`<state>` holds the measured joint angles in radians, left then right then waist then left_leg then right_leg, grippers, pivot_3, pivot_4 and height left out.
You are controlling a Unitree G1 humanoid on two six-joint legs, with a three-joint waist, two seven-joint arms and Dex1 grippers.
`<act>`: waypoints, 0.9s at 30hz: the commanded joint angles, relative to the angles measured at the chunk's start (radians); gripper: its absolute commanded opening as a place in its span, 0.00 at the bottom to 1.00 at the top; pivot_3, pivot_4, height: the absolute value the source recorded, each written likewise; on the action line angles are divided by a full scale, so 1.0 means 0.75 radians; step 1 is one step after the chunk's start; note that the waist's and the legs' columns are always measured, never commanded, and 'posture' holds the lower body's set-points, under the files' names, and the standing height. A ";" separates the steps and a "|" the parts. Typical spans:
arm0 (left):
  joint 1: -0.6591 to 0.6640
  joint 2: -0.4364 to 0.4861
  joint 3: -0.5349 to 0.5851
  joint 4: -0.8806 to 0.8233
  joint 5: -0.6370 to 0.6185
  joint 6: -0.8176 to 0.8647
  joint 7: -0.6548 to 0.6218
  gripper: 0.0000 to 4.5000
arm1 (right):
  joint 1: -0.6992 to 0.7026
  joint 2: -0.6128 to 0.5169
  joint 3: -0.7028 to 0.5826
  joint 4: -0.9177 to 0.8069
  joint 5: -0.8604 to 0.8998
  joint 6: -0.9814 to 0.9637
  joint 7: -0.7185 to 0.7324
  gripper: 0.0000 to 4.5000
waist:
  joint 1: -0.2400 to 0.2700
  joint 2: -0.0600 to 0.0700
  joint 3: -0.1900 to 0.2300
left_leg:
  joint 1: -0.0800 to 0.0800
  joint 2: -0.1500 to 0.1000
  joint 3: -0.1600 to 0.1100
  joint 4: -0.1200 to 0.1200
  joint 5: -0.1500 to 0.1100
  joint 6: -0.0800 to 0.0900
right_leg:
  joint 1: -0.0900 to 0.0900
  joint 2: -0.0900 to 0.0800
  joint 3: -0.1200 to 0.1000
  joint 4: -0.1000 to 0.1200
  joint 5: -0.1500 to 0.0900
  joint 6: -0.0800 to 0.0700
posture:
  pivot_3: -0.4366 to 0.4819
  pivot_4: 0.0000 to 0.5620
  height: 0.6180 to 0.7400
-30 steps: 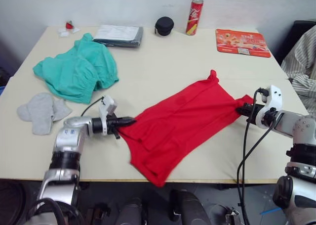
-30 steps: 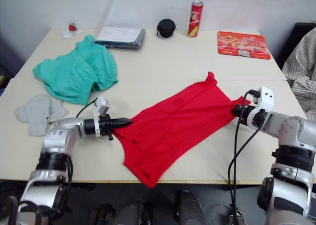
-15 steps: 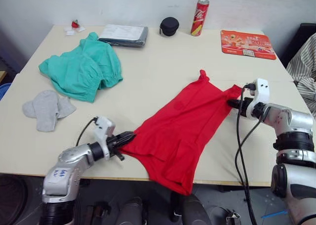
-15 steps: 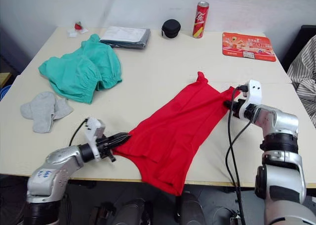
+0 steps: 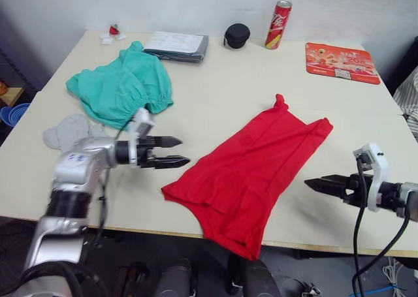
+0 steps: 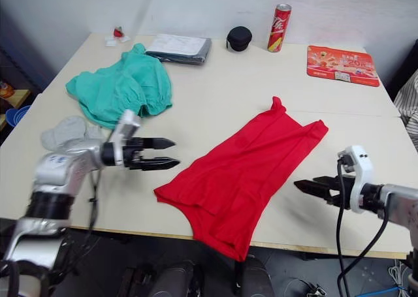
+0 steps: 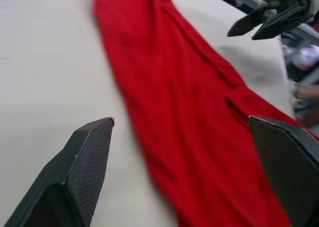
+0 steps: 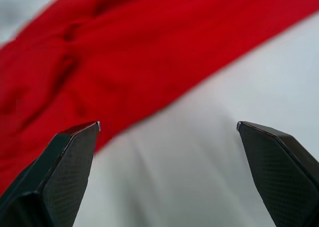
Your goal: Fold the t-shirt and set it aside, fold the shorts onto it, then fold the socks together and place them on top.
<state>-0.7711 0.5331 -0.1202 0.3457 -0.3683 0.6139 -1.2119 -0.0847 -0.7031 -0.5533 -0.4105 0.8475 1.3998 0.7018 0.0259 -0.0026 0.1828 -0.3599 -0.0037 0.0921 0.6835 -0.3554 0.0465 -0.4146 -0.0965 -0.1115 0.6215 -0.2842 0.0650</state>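
Observation:
The red t-shirt [image 5: 251, 163] lies in a long diagonal strip on the table [image 5: 215, 88], its near end hanging over the front edge. My left gripper [image 5: 183, 150] hovers open just left of the shirt's near-left corner, apart from it, and the left wrist view looks along the shirt [image 7: 189, 112]. My right gripper [image 5: 308, 183] stands open to the right of the shirt, holding nothing; the cloth [image 8: 124, 52] lies beyond its fingers. The teal shorts [image 5: 121, 88] are bunched at the back left. The grey socks [image 5: 64, 130] lie beside them, partly behind my left arm.
Along the far edge stand a flat grey packet [image 5: 176, 46], a black round case [image 5: 236, 34], a red can [image 5: 279, 24] and an orange mat [image 5: 339, 53]. A small red item [image 5: 114, 29] sits at the far left corner. Striped cloth [image 5: 411, 91] hangs off the right side.
Both grippers have opened and let go of the t-shirt, then drawn back from it. The shirt now rests loose on the table. The camera view has shifted.

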 commanded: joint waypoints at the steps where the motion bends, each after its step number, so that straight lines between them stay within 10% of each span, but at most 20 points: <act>1: -0.178 -0.127 -0.084 0.313 0.134 -0.205 0.022 1.00 | 0.055 0.165 -0.064 -0.191 0.112 0.065 -0.149 1.00 | -0.006 0.000 0.000 | 0.000 0.000 0.002 0.000 0.000 0.000 | -0.001 0.000 0.002 0.001 0.000 0.000 | 0.48 0.27 1.00; 8: -0.548 -0.387 -0.036 1.001 0.287 -0.468 0.287 1.00 | 0.160 0.450 0.022 -0.373 0.186 0.187 -0.395 1.00 | -0.008 -0.001 0.001 | 0.000 0.000 0.002 0.000 0.000 0.001 | -0.002 0.000 0.002 0.001 0.000 0.000 | 0.48 0.27 1.00; 17: -0.668 -0.569 0.063 1.271 0.356 -0.478 0.441 1.00 | 0.183 0.612 0.104 -0.429 0.254 0.257 -0.529 0.90 | -0.008 -0.004 -0.001 | 0.000 0.000 0.001 0.000 0.000 0.001 | -0.002 0.000 0.002 0.001 0.000 0.000 | 0.48 0.27 1.00; 27: -0.672 -0.613 0.211 1.312 0.339 -0.401 0.487 0.30 | 0.203 0.634 0.098 -0.417 0.237 0.143 -0.642 0.12 | -0.011 -0.004 -0.001 | -0.001 0.000 0.002 0.000 0.000 0.002 | -0.003 0.000 0.002 0.002 0.000 0.000 | 0.48 0.27 1.00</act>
<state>-1.2519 0.0812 0.0050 1.3377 -0.0930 0.3002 -0.8553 0.0590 -0.2252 -0.4766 -0.7096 1.0079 1.5262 0.2257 0.0177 -0.0060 0.1817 -0.3604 -0.0039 0.0933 0.6834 -0.3557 0.0478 -0.4171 -0.0967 -0.1097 0.6227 -0.2841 0.0652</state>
